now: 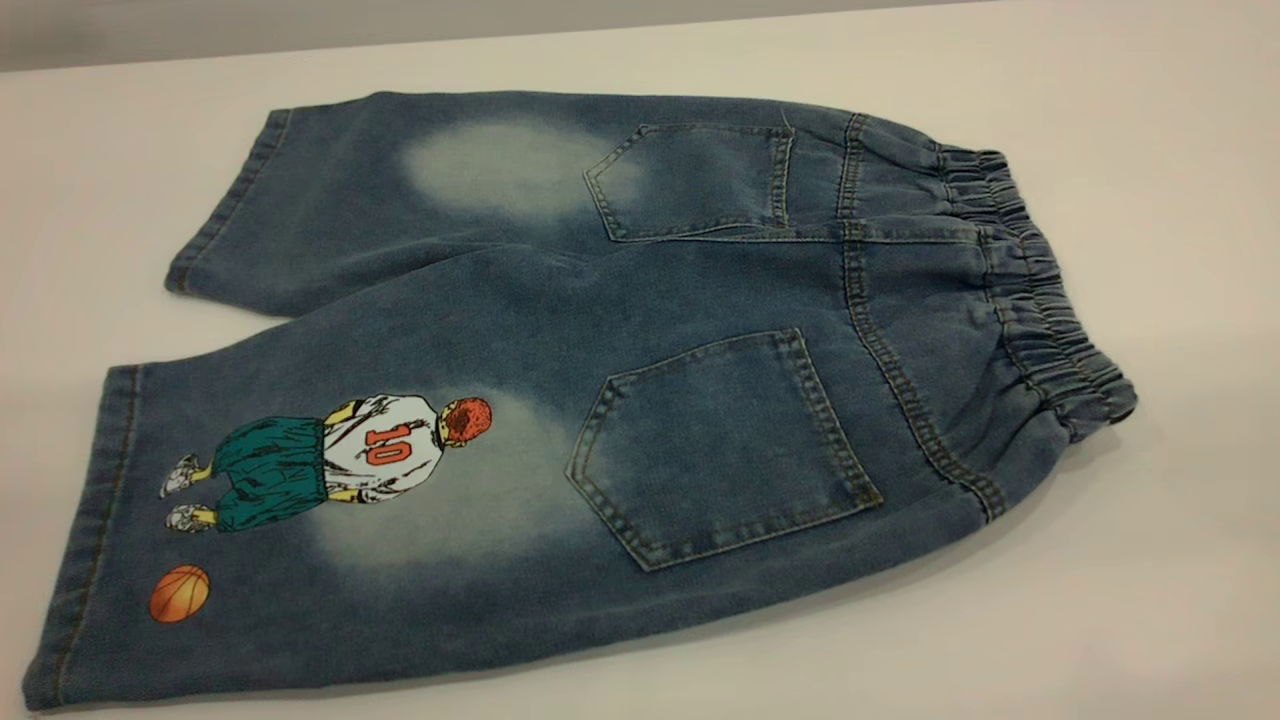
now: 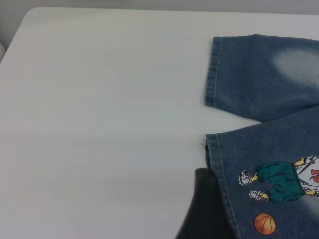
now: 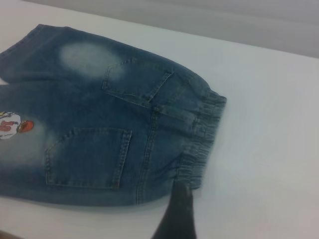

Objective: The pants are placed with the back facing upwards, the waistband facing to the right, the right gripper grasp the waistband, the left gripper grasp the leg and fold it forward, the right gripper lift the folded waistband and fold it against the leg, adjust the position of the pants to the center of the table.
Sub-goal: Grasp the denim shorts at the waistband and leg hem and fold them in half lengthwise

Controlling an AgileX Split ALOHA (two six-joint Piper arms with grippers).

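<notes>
Only one dark finger of the left gripper shows, at the bottom edge of its wrist view, its tip over the hem of the leg; whether its jaws are spread or pressed together I cannot tell. Likewise the right gripper shows as a single black wedge at the bottom of its own view, its tip at the near corner of the waistband, with the other finger out of sight, so its state is also unclear. Neither gripper appears in the exterior view.

I'd judge each one is poised at its assigned end, hem and band, so both can take hold together for the first fold; nothing looks lifted yet.

The pants lie flat and unfolded, filling most of the exterior frame, back side up with two stitched patch pockets showing. The ruched waistband sits at the right of the frame, the two hems at the left. The printed leg, with its number-10 player and orange basketball, runs to the lower left; the plain leg runs to the upper left. Pale washed patches mark both legs. The white table shows bare around them.
</notes>
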